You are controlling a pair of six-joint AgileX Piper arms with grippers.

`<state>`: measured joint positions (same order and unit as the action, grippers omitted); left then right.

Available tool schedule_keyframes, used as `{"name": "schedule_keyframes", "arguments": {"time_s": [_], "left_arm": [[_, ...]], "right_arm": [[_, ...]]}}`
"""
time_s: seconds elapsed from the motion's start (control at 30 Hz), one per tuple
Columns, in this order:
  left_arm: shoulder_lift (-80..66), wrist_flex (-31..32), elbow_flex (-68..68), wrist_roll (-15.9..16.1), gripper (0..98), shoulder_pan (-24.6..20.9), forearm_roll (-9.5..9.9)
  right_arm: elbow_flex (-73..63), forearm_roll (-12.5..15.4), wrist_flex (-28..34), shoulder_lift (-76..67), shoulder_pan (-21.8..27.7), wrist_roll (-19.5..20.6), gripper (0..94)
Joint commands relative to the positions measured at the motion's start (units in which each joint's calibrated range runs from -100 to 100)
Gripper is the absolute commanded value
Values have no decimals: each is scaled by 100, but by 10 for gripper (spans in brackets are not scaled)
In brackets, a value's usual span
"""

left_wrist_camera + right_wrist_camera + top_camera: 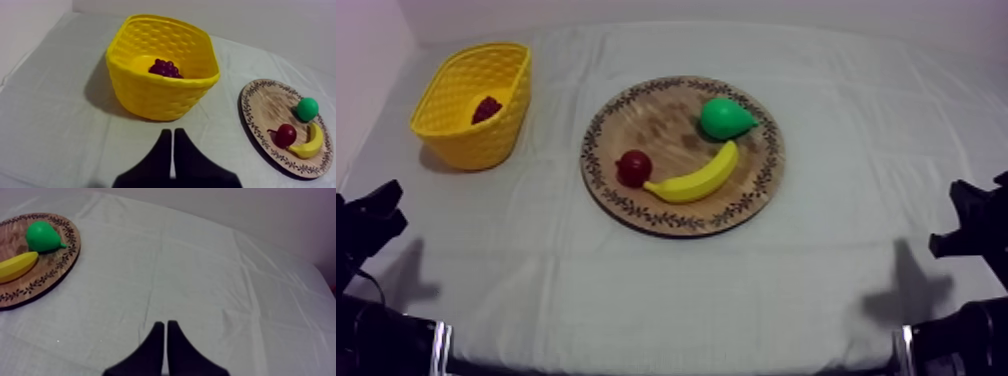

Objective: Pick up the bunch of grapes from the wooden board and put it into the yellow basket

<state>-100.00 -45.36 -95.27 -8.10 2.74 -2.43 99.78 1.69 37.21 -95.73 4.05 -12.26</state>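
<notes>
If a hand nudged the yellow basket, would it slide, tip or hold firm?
Probably slide: the yellow basket looks like thin openwork plastic, so light, with the bunch of grapes inside. Tipping seems unlikely: it stands upright, wider than tall. Its walls may flex slightly.

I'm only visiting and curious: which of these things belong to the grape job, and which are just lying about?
Belong to the job:
bunch of grapes, lying inside the basket
yellow basket
wooden board

Just lying about:
pear, on the board
banana, on the board
small red fruit, on the board, beside the banana
</notes>
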Motion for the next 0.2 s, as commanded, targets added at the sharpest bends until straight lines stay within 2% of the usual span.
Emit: {"name": "schedule_keyframes", "arguments": {"time_s": [0.0, 0.17], "left_arm": [[0, -7, -4, 2, 0, -2, 1], [0, -9, -10, 2, 0, -2, 2]], "right_arm": [[-1, -1, -4, -2, 1, 1, 5], [-1, -1, -4, -2, 1, 2, 5]]}}
